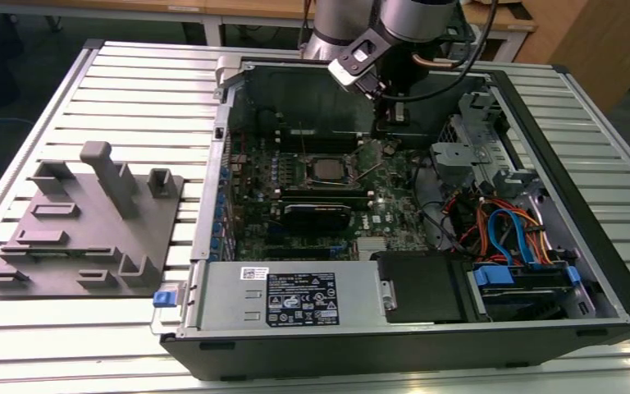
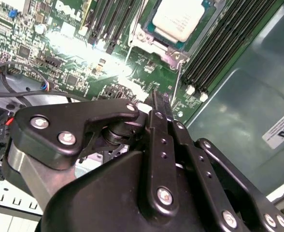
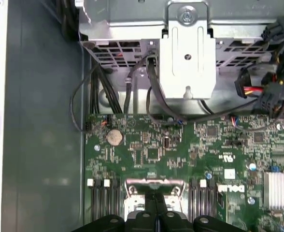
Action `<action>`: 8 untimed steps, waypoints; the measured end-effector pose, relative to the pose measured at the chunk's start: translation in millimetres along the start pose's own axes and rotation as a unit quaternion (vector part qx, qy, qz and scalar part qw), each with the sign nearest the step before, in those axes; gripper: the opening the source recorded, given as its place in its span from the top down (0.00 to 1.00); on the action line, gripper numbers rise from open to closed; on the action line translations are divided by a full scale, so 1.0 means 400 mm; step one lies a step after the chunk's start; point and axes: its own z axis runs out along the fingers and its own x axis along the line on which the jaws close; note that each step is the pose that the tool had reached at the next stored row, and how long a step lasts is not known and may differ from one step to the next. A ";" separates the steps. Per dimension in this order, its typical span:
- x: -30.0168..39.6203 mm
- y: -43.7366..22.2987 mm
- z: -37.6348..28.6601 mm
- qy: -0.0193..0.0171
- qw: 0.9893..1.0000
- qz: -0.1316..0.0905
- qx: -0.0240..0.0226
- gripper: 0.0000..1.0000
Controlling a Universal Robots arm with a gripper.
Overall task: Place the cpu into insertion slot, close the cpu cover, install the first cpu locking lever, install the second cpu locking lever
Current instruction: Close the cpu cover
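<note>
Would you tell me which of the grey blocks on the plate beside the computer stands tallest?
The narrow rounded post towards the far edge of the plate; the other blocks are far lower.

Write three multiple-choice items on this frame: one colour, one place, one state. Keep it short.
1. What colour is the circuit board?
A. red
B. green
C. white

2. Where does the cpu lie?
A. held in mid-air
B. in the insertion slot
C. loose on the circuit board, away from any socket

3. How is the gripper?
A. wide open
B. shut on the cpu
C. shut, nothing seen between its fingers

Answers:
1 B: the circuit board is green in both wrist views.
2 B: in the second wrist view its silver face sits inside the slot's metal rim.
3 C: in both wrist views the fingers are pressed together above the board.
</note>
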 end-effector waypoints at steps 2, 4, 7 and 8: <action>0.000 0.009 0.007 0.000 1.000 0.000 0.000 0.89; 0.000 0.020 0.014 0.000 1.000 0.000 0.000 0.89; 0.001 0.043 0.024 0.000 1.000 0.000 0.000 0.89; 0.001 0.050 0.027 0.000 1.000 0.000 0.000 0.89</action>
